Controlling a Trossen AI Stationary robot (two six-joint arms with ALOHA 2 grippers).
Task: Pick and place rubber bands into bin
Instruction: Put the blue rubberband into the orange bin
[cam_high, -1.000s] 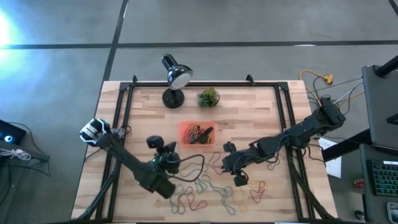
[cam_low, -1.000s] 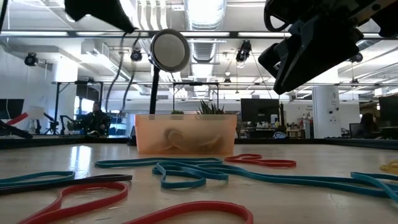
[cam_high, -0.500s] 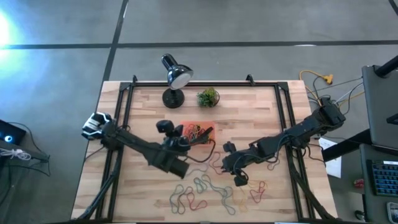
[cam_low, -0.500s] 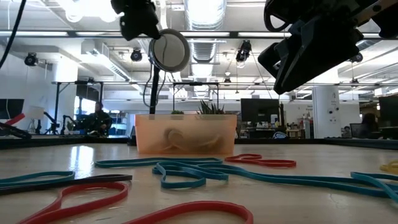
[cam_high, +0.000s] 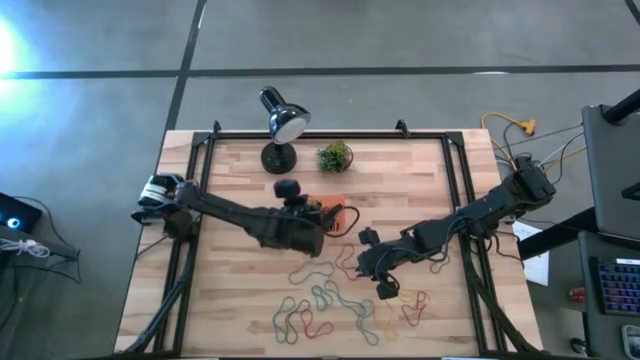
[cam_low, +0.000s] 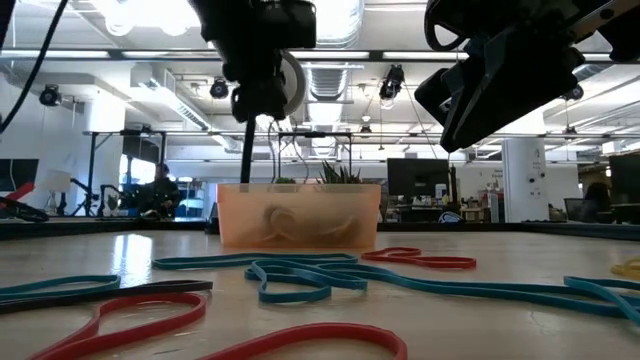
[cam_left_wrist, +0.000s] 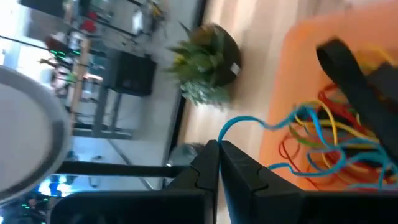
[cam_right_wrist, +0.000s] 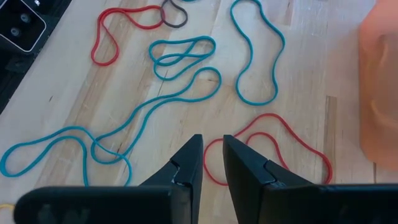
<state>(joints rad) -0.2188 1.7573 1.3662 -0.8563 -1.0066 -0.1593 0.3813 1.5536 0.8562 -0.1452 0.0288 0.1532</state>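
So the left gripper (cam_left_wrist: 217, 152) is clamped on a blue rubber band (cam_left_wrist: 273, 124), dangling it right over the bin (cam_high: 303, 208), which already has a tangle of bands in it. The right gripper (cam_right_wrist: 212, 163) hangs slightly parted, holding nothing, above loose rubber bands (cam_high: 330, 300) on the table (cam_high: 400, 170), well clear of the bin.

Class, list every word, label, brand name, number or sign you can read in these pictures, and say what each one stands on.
No text can be read in any view.
The shallow orange-red plastic bin, the black desk lamp and the small green potted plant carry no visible lettering.
Screens in the room behind the table are too blurred to read.
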